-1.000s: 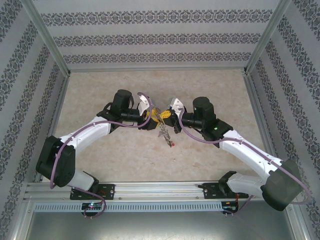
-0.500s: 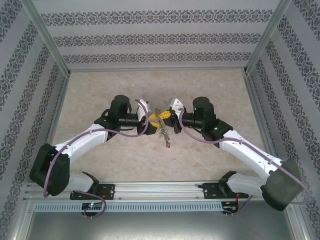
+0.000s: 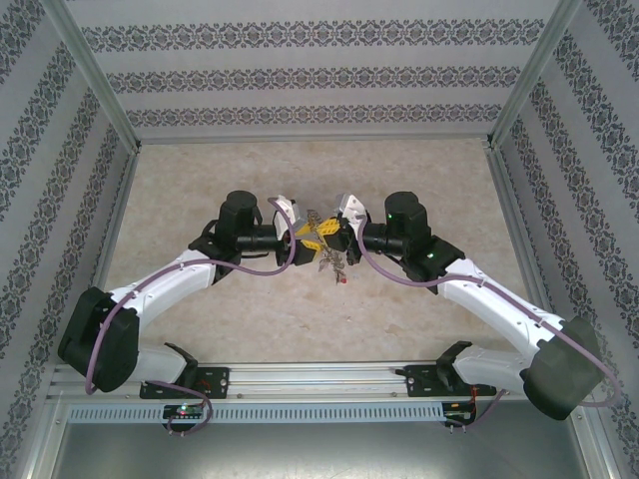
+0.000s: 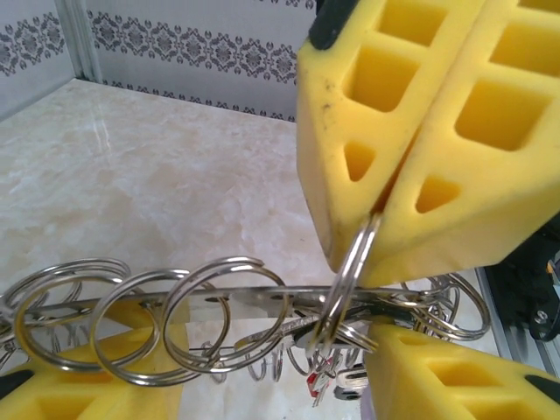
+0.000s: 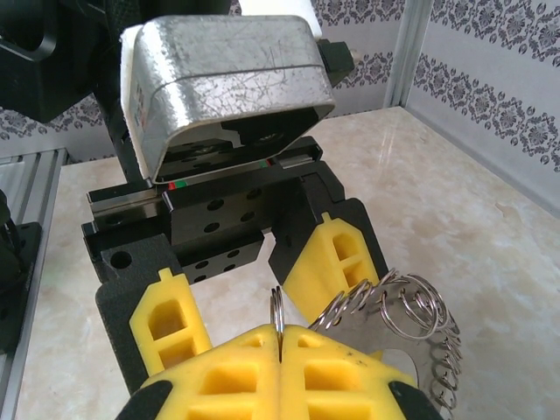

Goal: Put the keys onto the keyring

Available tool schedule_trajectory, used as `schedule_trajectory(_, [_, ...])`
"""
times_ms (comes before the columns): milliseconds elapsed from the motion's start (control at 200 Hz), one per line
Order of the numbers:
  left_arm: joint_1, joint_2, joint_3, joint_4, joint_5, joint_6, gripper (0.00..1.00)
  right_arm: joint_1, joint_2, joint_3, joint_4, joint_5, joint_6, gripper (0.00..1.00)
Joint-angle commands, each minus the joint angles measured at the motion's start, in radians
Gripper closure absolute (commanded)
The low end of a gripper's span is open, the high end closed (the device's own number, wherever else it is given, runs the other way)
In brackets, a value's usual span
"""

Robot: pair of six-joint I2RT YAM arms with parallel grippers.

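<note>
Right jaws are clamping tight on a thin ring (image 4: 354, 262), seemingly for threading, while left jaws, spread apart, are close to the keyring (image 4: 262, 296).

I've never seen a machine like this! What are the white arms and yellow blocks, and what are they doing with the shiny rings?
It's a robot with two arms at a table. One picture looks down from above; the other two come from a camera on each wrist. The yellow blocks are its fingers. The right gripper pinches a silvery keyring, with tiny keys dangling below. The left gripper has its fingers wide, either side of a metal strip strung with rings; whether they squeeze it, I can't tell.
</note>
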Motion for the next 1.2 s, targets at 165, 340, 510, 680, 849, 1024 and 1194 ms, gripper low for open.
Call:
schedule_trajectory(165, [-0.041, 0.005, -0.041, 0.187, -0.135, -0.076, 0.43, 0.041, -0.006, 0.023, 0.096, 0.017, 0.046, 1.0])
schedule_trajectory(340, [-0.041, -0.007, -0.074, 0.268, -0.165, -0.112, 0.42, 0.041, -0.022, 0.009, 0.098, 0.042, 0.051, 1.0])
schedule_trajectory(510, [-0.043, -0.02, -0.077, 0.292, -0.147, -0.111, 0.58, 0.04, -0.021, 0.004, 0.098, 0.039, 0.055, 1.0])
schedule_trajectory(680, [-0.044, -0.036, -0.078, 0.276, -0.132, -0.089, 0.67, 0.035, -0.019, 0.003, 0.093, 0.037, 0.052, 1.0])
schedule_trajectory(849, [-0.043, -0.038, -0.083, 0.262, -0.151, -0.093, 0.33, 0.023, -0.02, 0.003, 0.093, 0.031, 0.053, 1.0])
schedule_trajectory(1024, [-0.043, -0.041, -0.098, 0.266, -0.172, -0.095, 0.23, 0.015, -0.022, 0.01, 0.085, 0.018, 0.054, 1.0])
schedule_trajectory(1194, [-0.043, -0.032, -0.087, 0.275, -0.145, -0.104, 0.26, 0.013, -0.019, 0.006, 0.098, 0.016, 0.069, 1.0])
